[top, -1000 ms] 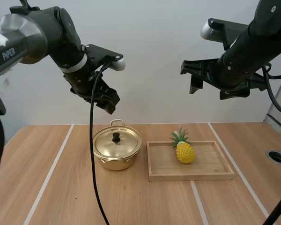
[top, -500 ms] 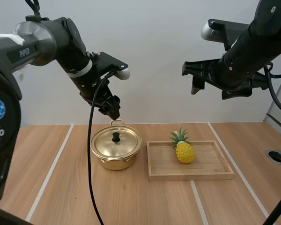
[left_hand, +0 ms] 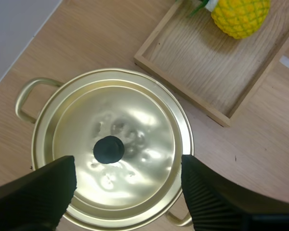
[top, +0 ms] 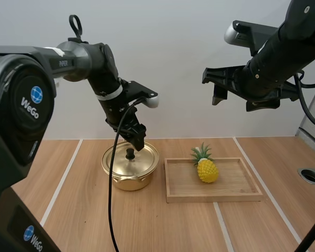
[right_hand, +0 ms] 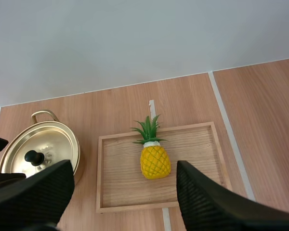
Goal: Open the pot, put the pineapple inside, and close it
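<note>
A golden pot [top: 130, 167] [left_hand: 111, 149] [right_hand: 41, 150] sits on the table with its lid on, a black knob [top: 130, 153] [left_hand: 109, 149] [right_hand: 34, 157] at the lid's centre. My left gripper [top: 136, 137] [left_hand: 127, 180] hangs open just above the knob, one finger on either side of it. A yellow pineapple [top: 206, 167] [left_hand: 239, 15] [right_hand: 154, 156] with green leaves lies in the wooden tray [top: 241, 195] [left_hand: 197, 72] [right_hand: 111, 192] to the pot's right. My right gripper [top: 220, 86] [right_hand: 120, 192] is open, high above the tray.
A round hole [top: 311, 176] is set into the table near its right edge. Pale seams run across the wooden tabletop [top: 79, 210]. Bare table lies in front of the pot and tray.
My left arm has swung right and down, from high left of the pot to just above the lid's knob. The right arm has hardly moved.
</note>
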